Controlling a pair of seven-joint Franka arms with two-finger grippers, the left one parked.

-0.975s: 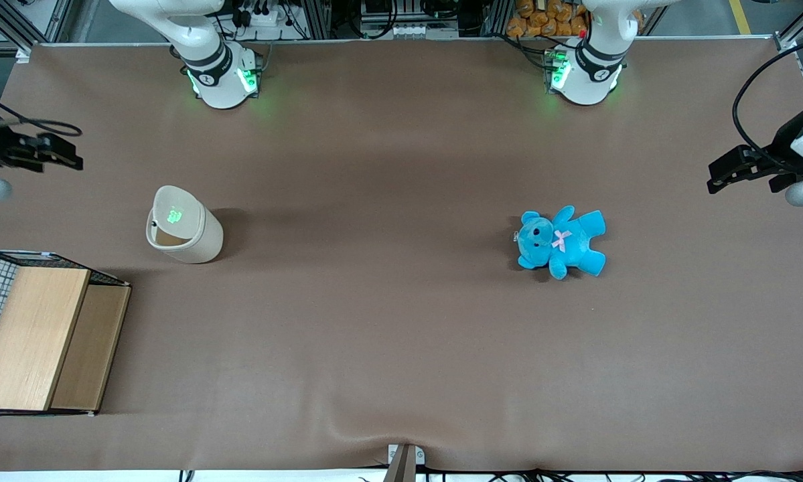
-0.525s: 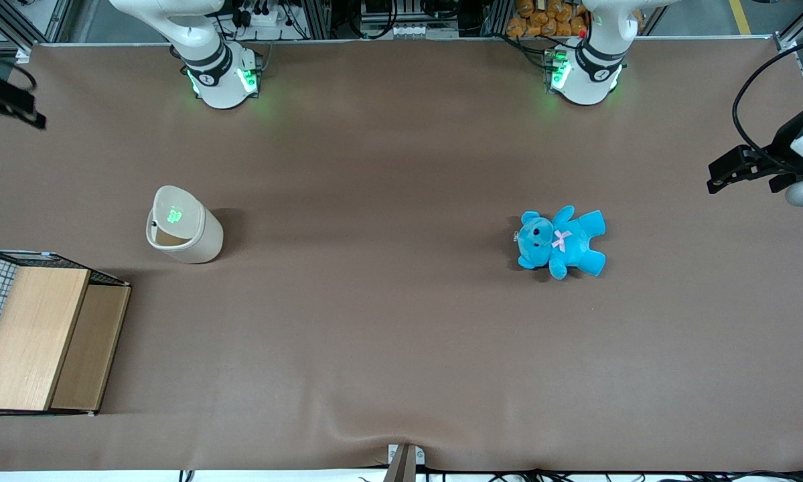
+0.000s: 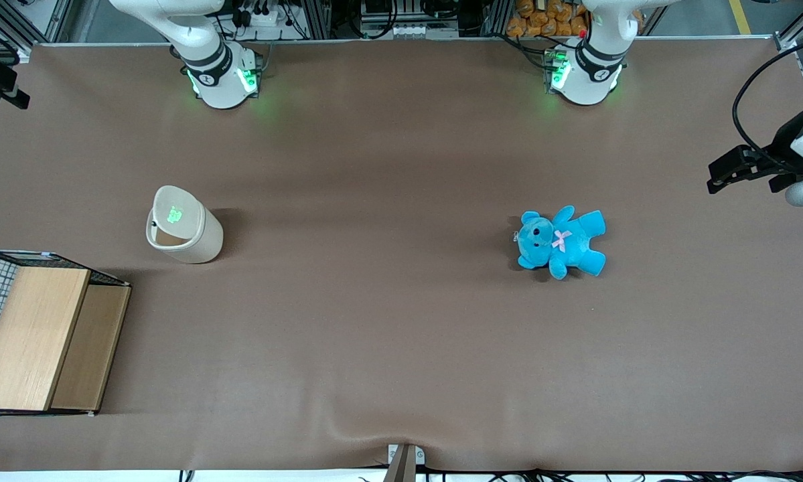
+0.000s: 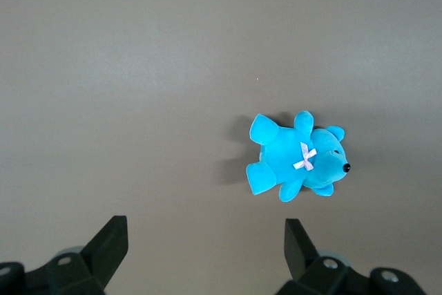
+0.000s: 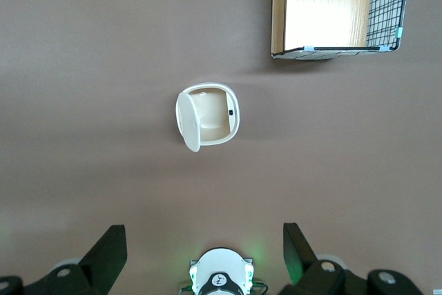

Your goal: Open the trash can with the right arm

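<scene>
Now trash can (image 5: 207, 117) lid raised; pincer (image 5: 200, 253) spread, high above.

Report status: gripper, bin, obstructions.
Gripper open, empty, high above the table, clear of bin. Bin lid up, inside exposed. Nothing in the way; basket beside it.

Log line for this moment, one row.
bin: lid up, open | end effector: open, high above bin, holding nothing | teddy: toward parked arm's end

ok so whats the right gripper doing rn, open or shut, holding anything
Right gripper: open, holding nothing, high above the trash can, whose lid is already swung up.
</scene>
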